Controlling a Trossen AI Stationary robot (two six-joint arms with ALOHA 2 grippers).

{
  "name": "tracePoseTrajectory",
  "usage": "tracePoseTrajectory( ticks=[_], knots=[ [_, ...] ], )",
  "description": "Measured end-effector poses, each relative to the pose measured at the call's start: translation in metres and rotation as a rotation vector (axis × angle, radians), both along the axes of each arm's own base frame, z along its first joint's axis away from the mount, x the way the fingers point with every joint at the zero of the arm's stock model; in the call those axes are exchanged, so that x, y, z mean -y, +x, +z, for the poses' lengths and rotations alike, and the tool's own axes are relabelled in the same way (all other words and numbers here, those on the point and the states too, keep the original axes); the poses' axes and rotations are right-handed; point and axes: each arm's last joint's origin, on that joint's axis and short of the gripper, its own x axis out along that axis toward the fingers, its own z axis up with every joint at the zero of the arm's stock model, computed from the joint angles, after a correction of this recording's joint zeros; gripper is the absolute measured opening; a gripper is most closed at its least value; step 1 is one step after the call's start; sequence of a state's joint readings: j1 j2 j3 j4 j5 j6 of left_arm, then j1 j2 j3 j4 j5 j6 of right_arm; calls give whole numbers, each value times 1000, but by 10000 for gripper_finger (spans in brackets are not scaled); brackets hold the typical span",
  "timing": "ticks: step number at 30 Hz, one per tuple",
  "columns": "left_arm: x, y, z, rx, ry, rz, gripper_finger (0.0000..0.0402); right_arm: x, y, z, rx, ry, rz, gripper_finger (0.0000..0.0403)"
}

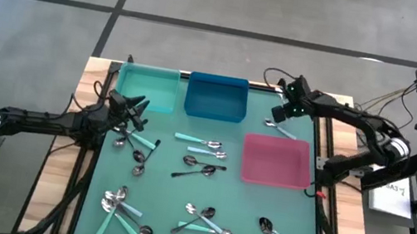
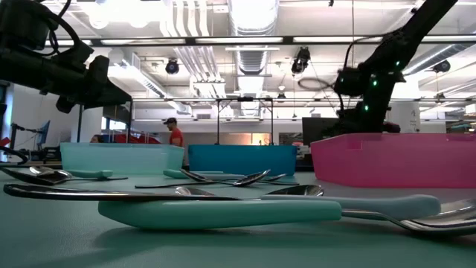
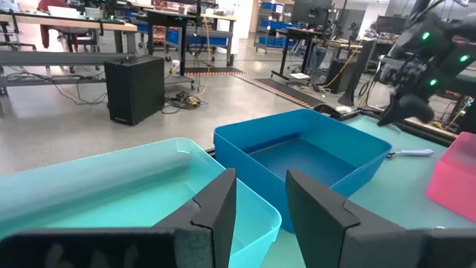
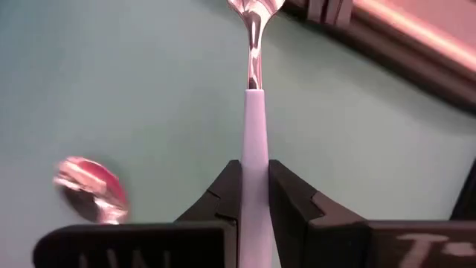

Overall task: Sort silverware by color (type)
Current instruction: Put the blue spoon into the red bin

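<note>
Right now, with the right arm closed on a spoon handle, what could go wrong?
The right end effector pinches the spoon only by its thin pale handle, so it may swivel or slip when lifted. A second spoon lies close by and could get knocked. The pink bin wall is near the swing path.

Two bins [image 1: 180, 93] stand side by side at the worktop's [image 1: 245, 207] far edge, a third bin [image 1: 275, 161] nearer on the right. Spoons [image 1: 199, 163] lie scattered across the middle and near edge.
</note>
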State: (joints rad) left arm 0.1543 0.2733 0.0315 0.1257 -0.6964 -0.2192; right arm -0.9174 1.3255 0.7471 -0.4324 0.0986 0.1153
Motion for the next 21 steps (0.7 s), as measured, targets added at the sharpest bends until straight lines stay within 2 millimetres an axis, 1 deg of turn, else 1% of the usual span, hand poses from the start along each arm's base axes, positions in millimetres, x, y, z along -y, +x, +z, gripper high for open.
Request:
tracePoseTrajectory(
  ticks=[2,5,7,10,12,17,21],
  knots=[
    [0,0,0,0,0,0,103,-5,-2,10,61,4,9,30],
    [0,0,0,0,0,0,103,-15,-2,28,229,39,64,30],
    [0,0,0,0,0,0,103,-27,0,37,322,91,127,30],
    [0,0,0,0,0,0,103,-51,5,46,413,158,223,30],
    [0,0,0,0,0,0,103,-70,8,48,421,198,271,30],
    [0,0,0,0,0,0,103,-116,15,47,426,283,373,30],
    [0,0,0,0,0,-1,103,-142,19,41,409,355,444,30]
  ],
)
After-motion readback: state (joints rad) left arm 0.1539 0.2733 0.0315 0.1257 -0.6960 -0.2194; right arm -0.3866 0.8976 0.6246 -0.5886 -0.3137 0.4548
